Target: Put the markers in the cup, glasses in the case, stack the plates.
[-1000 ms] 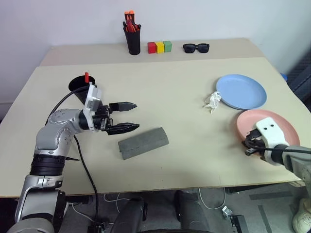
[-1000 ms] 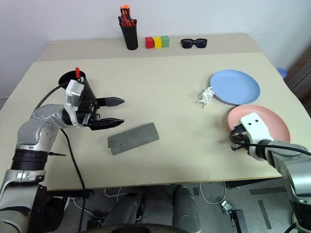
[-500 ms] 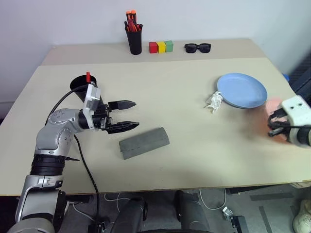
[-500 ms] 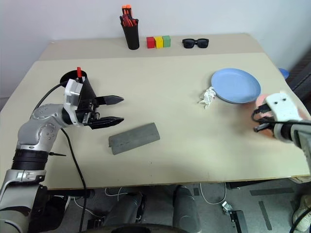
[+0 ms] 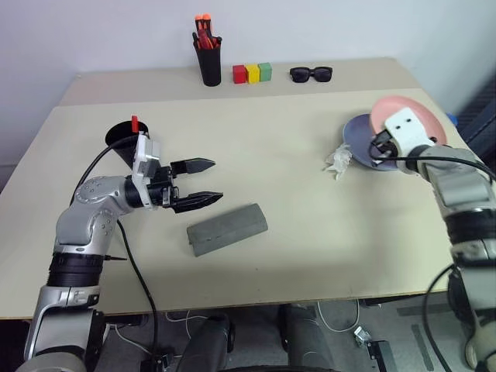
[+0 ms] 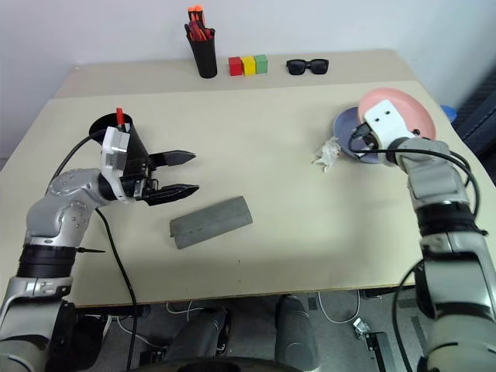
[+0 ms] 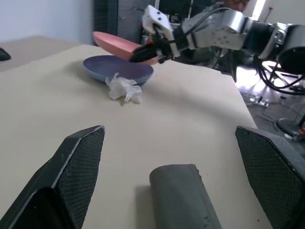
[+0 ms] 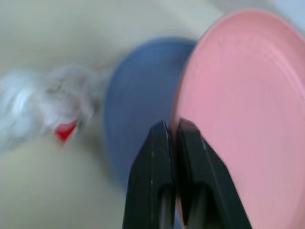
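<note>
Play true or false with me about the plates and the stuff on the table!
1. The right tool is holding the pink plate up over the blue plate. True.
2. The grey case is lying wide open. False: it lies closed on the table.
3. The left tool is squeezing the case. False: it is open and holds nothing, with the case just beside it.
4. A crumpled white scrap lies next to the blue plate. True.
5. The sunglasses sit on the pink plate. False: they lie at the far edge of the table, beside the coloured blocks.
</note>
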